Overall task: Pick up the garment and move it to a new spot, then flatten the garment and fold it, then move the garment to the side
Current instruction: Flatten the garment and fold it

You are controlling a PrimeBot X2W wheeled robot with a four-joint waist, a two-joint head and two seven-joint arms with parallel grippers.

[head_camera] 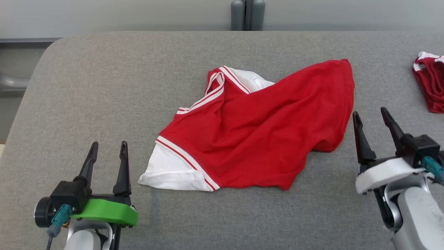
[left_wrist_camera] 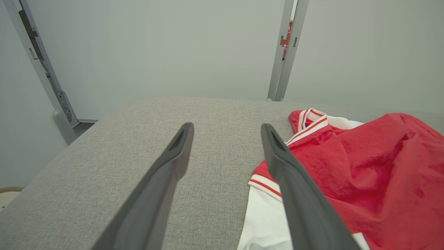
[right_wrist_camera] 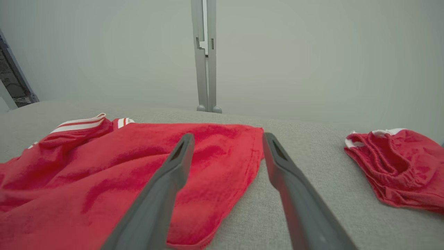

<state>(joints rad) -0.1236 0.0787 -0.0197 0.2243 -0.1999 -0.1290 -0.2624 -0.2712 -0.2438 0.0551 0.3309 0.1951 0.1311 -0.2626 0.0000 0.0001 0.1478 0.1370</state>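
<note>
Red garment (head_camera: pixel 249 132) with white trim lies crumpled at centre of the grey cushion (head_camera: pixel 104 86). Both spread and empty, the left gripper (head_camera: pixel 109 143) and right gripper (head_camera: pixel 369 111) flank it. I judge flattening is in hand, though folds hide its layout. Next: pinch white sleeve (head_camera: pixel 170 173) and right hem (head_camera: pixel 326 148), then draw apart

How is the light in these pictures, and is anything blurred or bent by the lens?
Head view: soft light, a faint shadow under the crumpled red and white shirt, everything sharp. Left wrist view: the left pincer looks soft near the bottom edge; the grey metal post leans, likely lens distortion. Right wrist view: flat light, no glare.
</note>
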